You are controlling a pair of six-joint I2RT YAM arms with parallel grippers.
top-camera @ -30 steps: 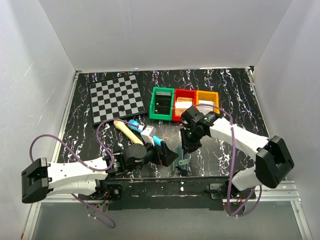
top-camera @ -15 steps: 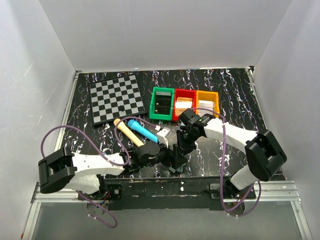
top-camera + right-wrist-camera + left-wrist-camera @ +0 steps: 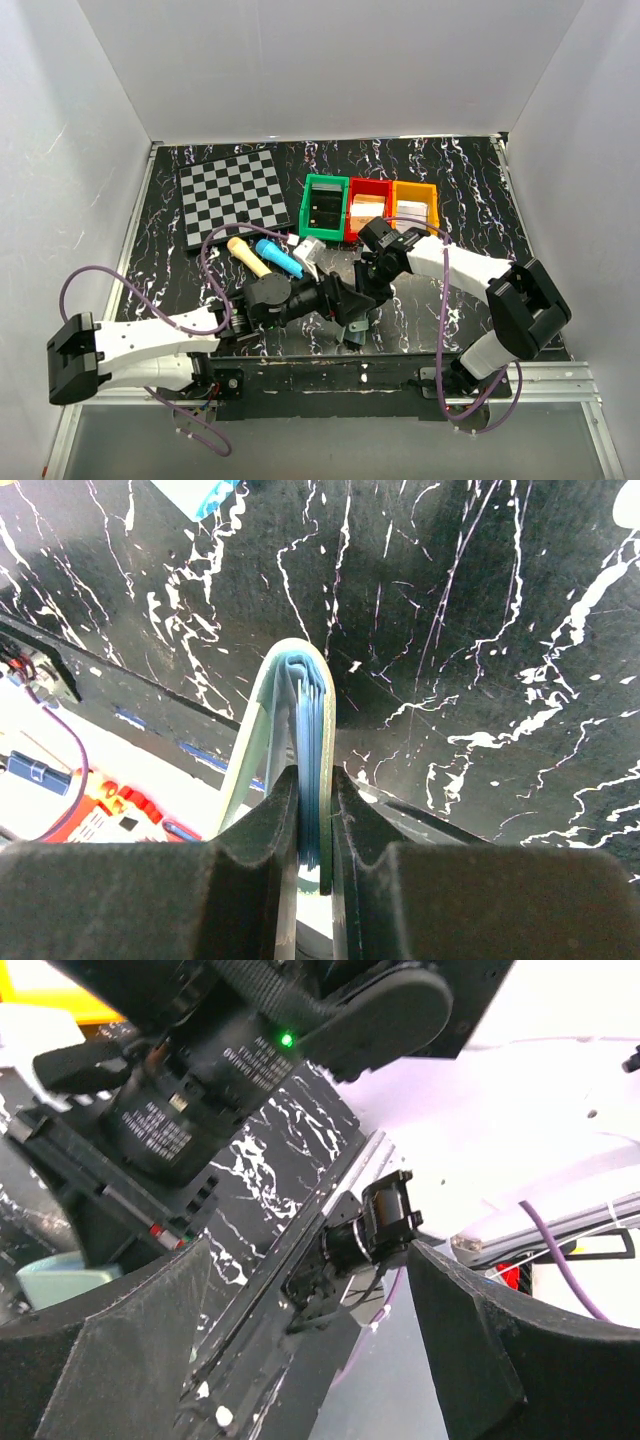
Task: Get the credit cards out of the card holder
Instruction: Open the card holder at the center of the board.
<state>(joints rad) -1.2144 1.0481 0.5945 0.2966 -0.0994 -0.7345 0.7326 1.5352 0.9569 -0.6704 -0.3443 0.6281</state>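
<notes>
My right end effector (image 3: 314, 792) is pinched narrow on the card holder (image 3: 298, 730), gripping it edge-on. From the right wrist view the holder is partly open. Its pale grey-green outside faces the fingers (image 3: 262, 830), blue-grey layers are stacked inside, and the rounded fold points away from the fingers towards the black marbled table (image 3: 480, 630). I cannot pick out the credit cards as separate things among those layers, and I cannot tell whether the fold touches the table.

From above, the right end effector (image 3: 368, 296) sits close to the near edge of the table (image 3: 470, 180), about midway along it. The card holder (image 3: 356, 336) shows just below it as a small greyish shape.

My left end effector (image 3: 350, 303) is right beside the right one, coming in from the left side. Its fingers (image 3: 130, 1360) stand wide apart with nothing between them. Through the gap I see only the near edge of the table, with the black body of the right arm's wrist above it.

Further back, a checkered board (image 3: 235, 197) lies towards the far left corner. A green bin (image 3: 324, 207), a red bin (image 3: 367, 211) and an orange bin (image 3: 414, 205) stand in a row near the middle. A cream stick (image 3: 248, 257) and a blue piece (image 3: 278, 258) lie between the board and the arms.
</notes>
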